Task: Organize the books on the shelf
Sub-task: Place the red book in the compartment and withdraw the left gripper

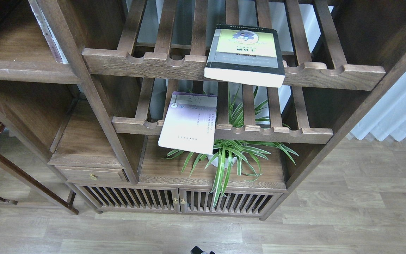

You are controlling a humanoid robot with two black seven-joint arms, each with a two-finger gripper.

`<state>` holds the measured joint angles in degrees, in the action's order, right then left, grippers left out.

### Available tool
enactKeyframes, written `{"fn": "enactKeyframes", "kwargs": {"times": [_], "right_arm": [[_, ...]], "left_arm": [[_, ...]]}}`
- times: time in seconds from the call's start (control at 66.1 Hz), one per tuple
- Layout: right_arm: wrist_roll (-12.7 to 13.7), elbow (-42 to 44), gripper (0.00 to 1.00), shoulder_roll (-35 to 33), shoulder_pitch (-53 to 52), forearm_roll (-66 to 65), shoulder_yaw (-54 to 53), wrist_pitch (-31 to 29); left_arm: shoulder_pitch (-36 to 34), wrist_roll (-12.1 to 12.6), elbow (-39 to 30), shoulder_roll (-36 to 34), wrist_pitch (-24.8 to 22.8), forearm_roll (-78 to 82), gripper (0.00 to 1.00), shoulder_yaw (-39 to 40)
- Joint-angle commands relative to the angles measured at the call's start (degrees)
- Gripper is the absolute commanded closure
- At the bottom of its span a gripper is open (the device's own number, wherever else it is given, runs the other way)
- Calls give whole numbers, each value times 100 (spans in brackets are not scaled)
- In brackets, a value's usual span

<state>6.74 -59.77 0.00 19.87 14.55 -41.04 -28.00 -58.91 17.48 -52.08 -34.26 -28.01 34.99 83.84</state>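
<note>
The thick book (pixel 244 53) with the yellow-green panel lies flat on the upper slatted rack (pixel 146 63), its white page edge hanging over the scalloped front rail. The pale book (pixel 190 121) lies flat on the lower rack (pixel 277 133), tilted a little, its near end sticking out past that rack's front rail and over the leaves of the plant (pixel 229 155). The plant stands in a white pot on the brown board beneath the racks, its long green leaves spilling forward over the board's edge and down in front of the slatted cabinet doors (pixel 178 201). To the left, a solid flat shelf (pixel 12 53) with a smooth front edge sits at upper left; a thin pale spine leans against the slanted post at its right end, too narrow to read. Below it is a small drawer (pixel 92 174) with a brass knob. The red book is not visible. At the bottom edge, a small dark part (pixel 201 251) just shows; whether it belongs to a gripper, and how its fingers stand, cannot be told. Neither arm is otherwise visible.
</note>
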Motion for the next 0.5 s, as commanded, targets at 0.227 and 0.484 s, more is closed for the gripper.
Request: {"fn": "enactKeyframes", "kwargs": {"times": [0.227, 0.484], "right_arm": [[-6, 1, 1, 0, -18, 4, -10, 0], [3, 1, 1, 0, -27, 4, -27, 0]], "left_arm": [[-596, -114, 682, 288, 1, -9, 95, -359], [-596, -201, 875, 649, 1, -466, 80, -351]]}}
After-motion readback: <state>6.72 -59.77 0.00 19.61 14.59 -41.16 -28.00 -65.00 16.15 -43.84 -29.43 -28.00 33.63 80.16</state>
